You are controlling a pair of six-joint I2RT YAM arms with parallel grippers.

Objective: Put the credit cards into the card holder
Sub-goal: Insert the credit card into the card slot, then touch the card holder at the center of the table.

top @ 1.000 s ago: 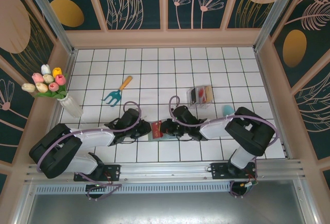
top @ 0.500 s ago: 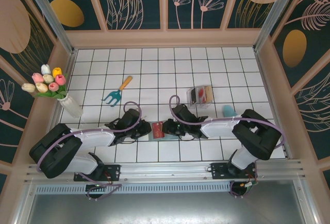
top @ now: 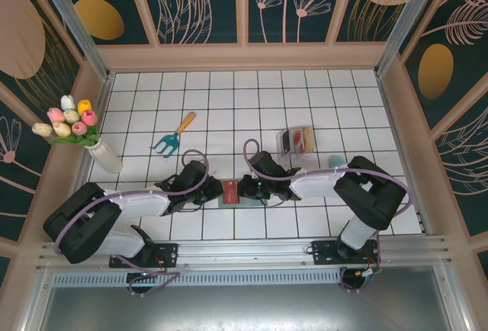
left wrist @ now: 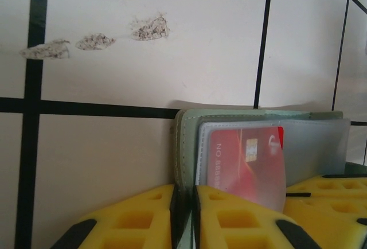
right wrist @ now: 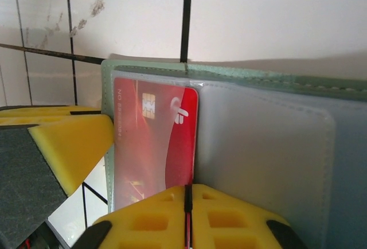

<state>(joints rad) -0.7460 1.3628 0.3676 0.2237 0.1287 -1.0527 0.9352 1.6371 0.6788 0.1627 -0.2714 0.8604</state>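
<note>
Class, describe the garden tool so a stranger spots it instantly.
On the white tiled table, find the tulip vase at the left edge. Right of it lies the garden tool, the only thing with teal prongs and an orange handle.

Card holder (right wrist: pixel 275 80): sage-green with a stitched rim, lying open and flat on the tiles, low centre of the top view; frosted grey pockets face up. Red card (right wrist: pixel 153 140): chip and white logo legible, seen through the film of the end pocket; edges square to the holder. Dark card (top: pixel 287 142) and tan card (top: pixel 307 139): side by side, right of centre, well apart from the holder.
</note>
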